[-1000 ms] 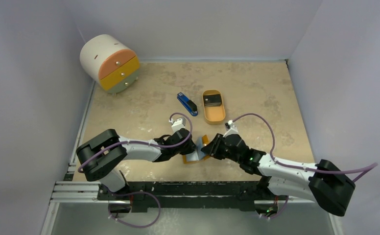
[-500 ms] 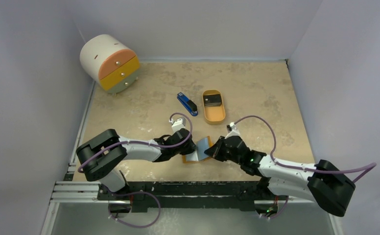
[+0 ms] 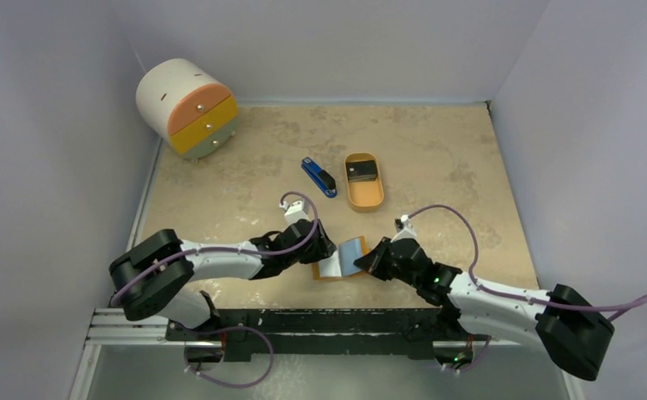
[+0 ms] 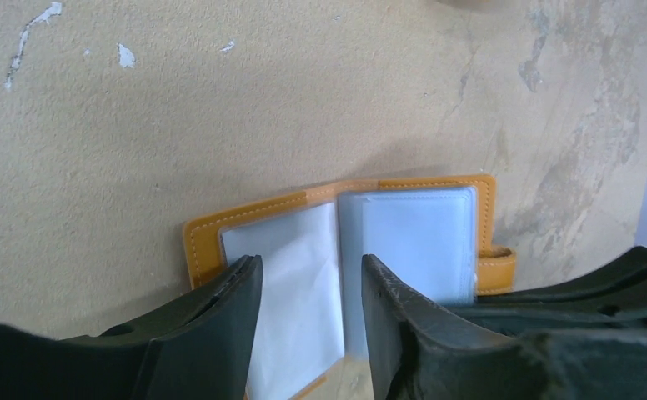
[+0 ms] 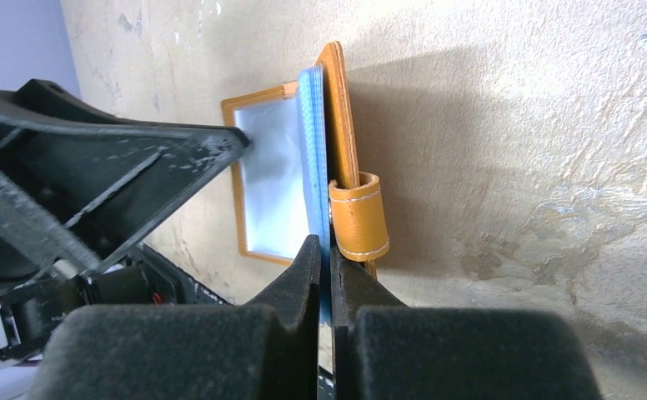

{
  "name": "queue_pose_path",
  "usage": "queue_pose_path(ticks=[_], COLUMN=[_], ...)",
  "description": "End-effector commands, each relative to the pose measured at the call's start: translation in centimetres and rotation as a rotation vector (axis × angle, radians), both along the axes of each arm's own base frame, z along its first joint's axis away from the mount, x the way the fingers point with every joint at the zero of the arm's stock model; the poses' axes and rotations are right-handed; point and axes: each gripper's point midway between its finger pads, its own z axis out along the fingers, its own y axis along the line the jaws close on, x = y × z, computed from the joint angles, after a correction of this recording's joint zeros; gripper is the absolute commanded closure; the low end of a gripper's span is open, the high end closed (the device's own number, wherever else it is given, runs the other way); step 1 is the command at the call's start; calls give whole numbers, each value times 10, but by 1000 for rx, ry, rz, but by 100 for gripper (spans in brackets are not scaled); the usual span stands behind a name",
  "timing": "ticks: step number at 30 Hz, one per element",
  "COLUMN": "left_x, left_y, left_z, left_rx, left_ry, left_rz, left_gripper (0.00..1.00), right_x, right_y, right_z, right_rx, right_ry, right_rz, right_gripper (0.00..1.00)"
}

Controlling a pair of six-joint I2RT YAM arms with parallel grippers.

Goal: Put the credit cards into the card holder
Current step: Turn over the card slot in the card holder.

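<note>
We identify this place as a robotics laboratory test cell. Plain pale grey partition walls (image 3: 53, 208) enclose a mottled beige tabletop (image 3: 437, 150) on three sides. A slotted aluminium mounting rail (image 3: 124, 322) runs along the near edge. Two white-and-black jointed robot arms, left (image 3: 220, 260) and right (image 3: 495, 293), are mounted there side by side. Exposed purple cables (image 3: 439, 207) loop along both arms. Small props stand on the surface, such as a round white mini drawer unit (image 3: 188, 107) with orange and yellow fronts.
</note>
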Motion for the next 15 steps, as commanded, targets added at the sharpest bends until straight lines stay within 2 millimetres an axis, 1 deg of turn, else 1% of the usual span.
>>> queue_pose_path(ticks=[1,7,10,15], left_x=[2,-3,-5,-7], left_y=[-5,-33,-43,-54], left_z=[26,29,30,22], left_rx=[-80,-151,-150,-129], left_ry=[-49,-16,-14,-2], left_rz=[-4,-81,-110,-141], left_gripper=[51,48,47,45], right_x=[8,10,10,10], right_y=[-1,2,2,2], right_z=[0,1,2,3], right_rx=[5,24,25,24], right_ry=[-8,-13,-16,-23], right_rz=[-49,-49,-50,-46], right_gripper=[100,100,100,100])
